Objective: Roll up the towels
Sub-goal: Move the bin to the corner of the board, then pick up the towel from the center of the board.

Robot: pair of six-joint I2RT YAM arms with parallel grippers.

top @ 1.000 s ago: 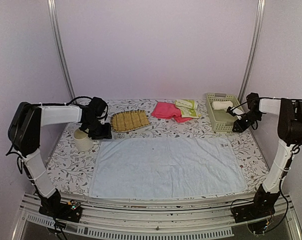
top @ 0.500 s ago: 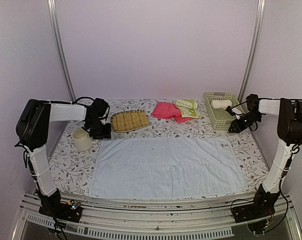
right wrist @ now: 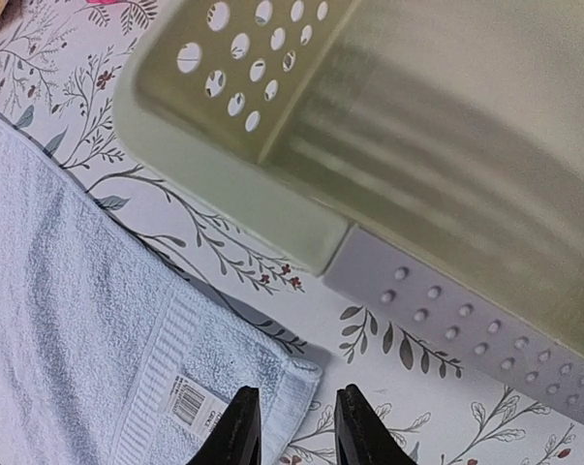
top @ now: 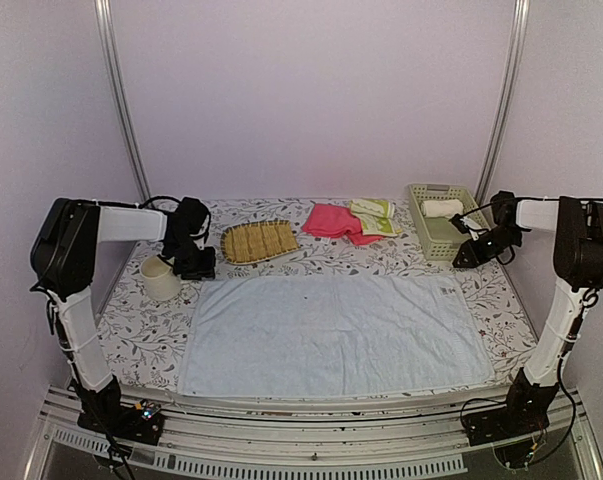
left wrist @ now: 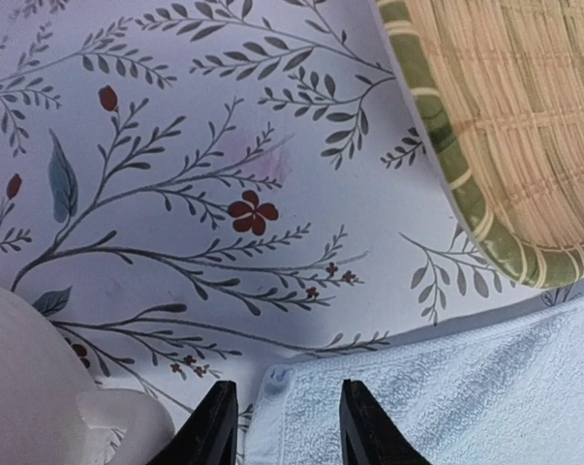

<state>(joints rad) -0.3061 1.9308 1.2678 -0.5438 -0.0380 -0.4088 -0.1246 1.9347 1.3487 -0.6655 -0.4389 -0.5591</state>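
barcode tag (right wrist: pixel 190 407) on light blue towel (right wrist: pixel 69 320), print unreadable

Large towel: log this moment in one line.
phase: pre-grasp | large towel: flat, unrolled | left gripper: open over far-left corner | right gripper: open over far-right corner

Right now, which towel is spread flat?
The big pale-blue towel along the near edge, lying fully open. The pink towel and yellow-green towel sit bunched at the back; the cream towel is rolled.
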